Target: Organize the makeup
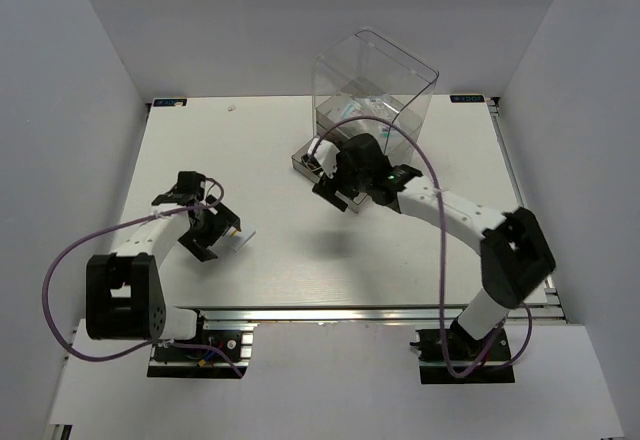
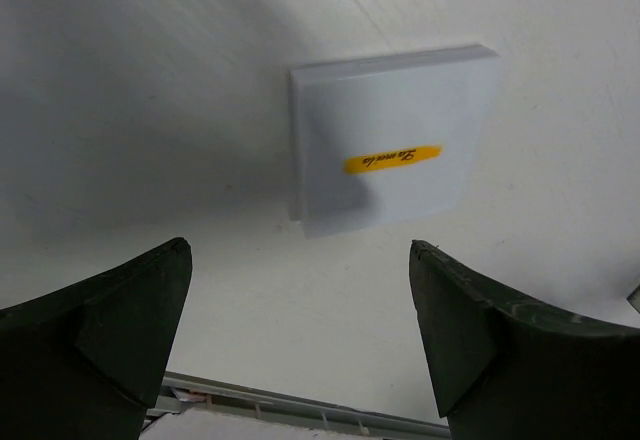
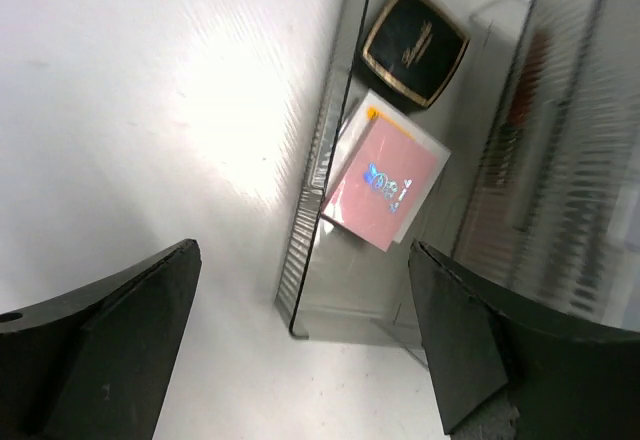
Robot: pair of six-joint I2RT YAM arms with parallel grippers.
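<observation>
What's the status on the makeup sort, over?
Left fingers open, empty, above the white flat box. Right fingers open, empty, over the clear drawer holding pink square and black compact. Nothing blocking the box.

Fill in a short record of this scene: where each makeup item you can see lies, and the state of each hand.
white flat box: flat on the table, outside the case
black compact: in the pulled-out drawer
pink square: same drawer, beside the compact
left hand: open, empty, close to the box
right hand: open, empty, over the drawer
clear case: at the table's far side
</observation>
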